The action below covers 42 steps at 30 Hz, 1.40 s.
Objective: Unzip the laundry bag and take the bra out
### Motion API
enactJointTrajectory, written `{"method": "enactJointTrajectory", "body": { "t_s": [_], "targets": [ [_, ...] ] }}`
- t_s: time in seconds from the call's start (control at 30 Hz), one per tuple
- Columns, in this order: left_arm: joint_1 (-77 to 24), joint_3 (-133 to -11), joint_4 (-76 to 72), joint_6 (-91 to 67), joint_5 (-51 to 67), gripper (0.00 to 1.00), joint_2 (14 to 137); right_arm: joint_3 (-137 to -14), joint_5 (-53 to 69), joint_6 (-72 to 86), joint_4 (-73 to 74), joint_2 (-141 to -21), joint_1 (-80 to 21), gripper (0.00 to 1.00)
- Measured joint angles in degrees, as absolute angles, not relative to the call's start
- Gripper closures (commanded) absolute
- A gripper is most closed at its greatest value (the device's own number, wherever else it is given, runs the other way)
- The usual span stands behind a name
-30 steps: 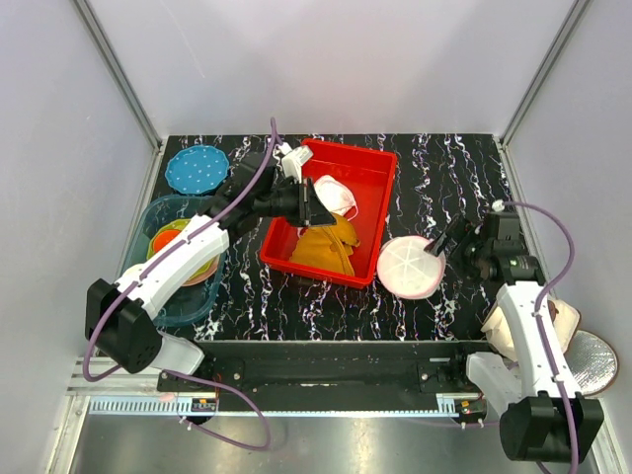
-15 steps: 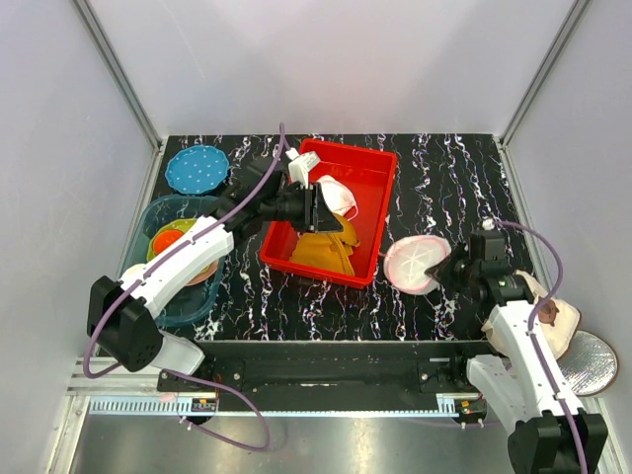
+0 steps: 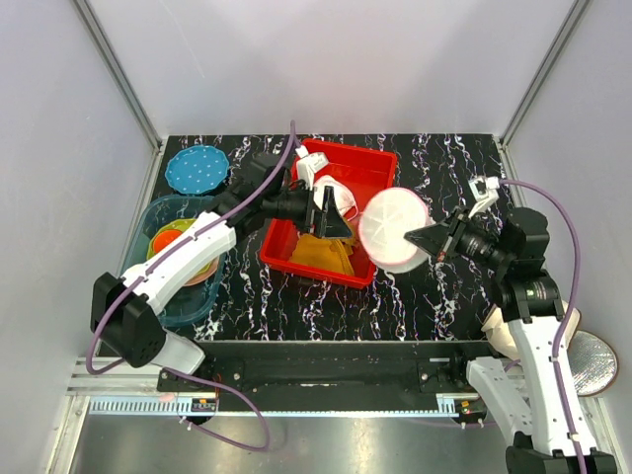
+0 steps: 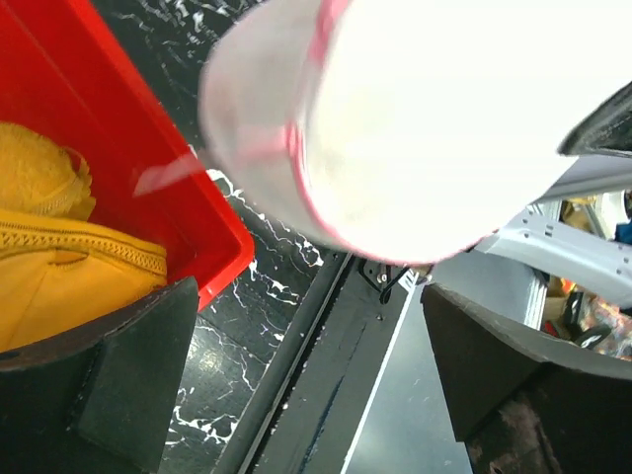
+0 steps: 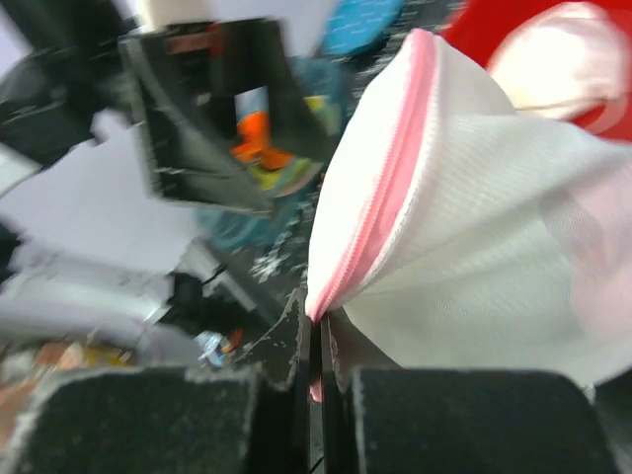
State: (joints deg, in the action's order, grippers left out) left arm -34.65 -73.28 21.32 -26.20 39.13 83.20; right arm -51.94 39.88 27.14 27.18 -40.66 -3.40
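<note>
Right gripper (image 3: 429, 240) clenched on round white pink-edged mesh laundry bag (image 3: 393, 227) above red plastic bin (image 3: 373, 170) right rim; left gripper (image 3: 334, 211) released.

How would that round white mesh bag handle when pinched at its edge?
Probably fairly springy: the laundry bag holds a round disc shape though the right gripper pinches only its pink rim. Likely light; the mesh looks thin.

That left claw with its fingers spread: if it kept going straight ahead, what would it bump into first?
Most likely the laundry bag, which the right gripper holds up by its pink edge. It lies straight ahead of the open left gripper. How far off it is, the pictures don't make clear.
</note>
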Motion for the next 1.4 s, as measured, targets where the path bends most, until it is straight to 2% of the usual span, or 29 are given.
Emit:
{"method": "enactJointTrajectory", "body": {
  "t_s": [0.17, 0.3, 0.6, 0.93, 1.17, 1.2, 1.23, 1.27, 1.3, 1.33, 1.37, 1.4],
  "targets": [
    [-33.9, -74.1, 21.4, -22.1, 43.1, 0.01, 81.3, -51.5, 58.2, 32.0, 16.7, -43.5, -3.4, 1.00],
    [-32.5, -73.2, 19.5, -21.6, 46.6, 0.01, 78.1, -49.9, 64.0, 36.8, 9.9, -44.1, -3.4, 1.00],
    [-32.1, -67.6, 13.1, -25.4, 52.3, 0.01, 77.8, -46.9, 71.3, 46.9, -4.8, -43.9, -3.4, 1.00],
    [-31.3, -67.3, 4.4, -27.8, 61.2, 0.01, 78.4, -46.9, 76.3, 47.6, -5.8, -43.3, -3.4, 1.00],
    [-31.7, -67.6, -5.5, -36.0, 64.6, 0.03, 82.7, -46.8, 77.7, 47.4, -5.7, -43.8, -3.4, 1.00],
    [-31.9, -68.0, -6.2, -36.8, 64.8, 0.16, 83.6, -46.8, 77.7, 47.2, -5.7, -44.0, -3.4, 1.00],
    [-32.1, -68.6, -6.5, -37.3, 64.8, 0.25, 84.4, -46.8, 77.7, 46.9, -5.4, -44.2, -3.4, 1.00],
    [-32.5, -69.4, -6.7, -38.0, 64.9, 0.39, 85.4, -46.8, 77.7, 46.4, -4.7, -44.3, -3.4, 1.00],
    [-33.0, -70.2, -7.2, -38.6, 65.0, 0.72, 86.5, -46.8, 77.6, 45.6, -3.6, -44.4, -3.4, 1.00],
    [-33.4, -70.6, -7.5, -39.4, 65.0, 0.90, 87.1, -46.8, 77.5, 44.5, -2.3, -44.5, -3.4, 1.00],
    [-33.8, -71.0, -7.6, -39.8, 65.0, 1.00, 87.6, -46.9, 77.3, 43.0, -0.1, -44.7, -3.4, 1.00],
    [-34.1, -71.1, -7.7, -40.2, 65.2, 1.00, 87.8, -47.0, 77.1, 41.6, 1.9, -44.9, -3.4, 0.84]
  ]
}}
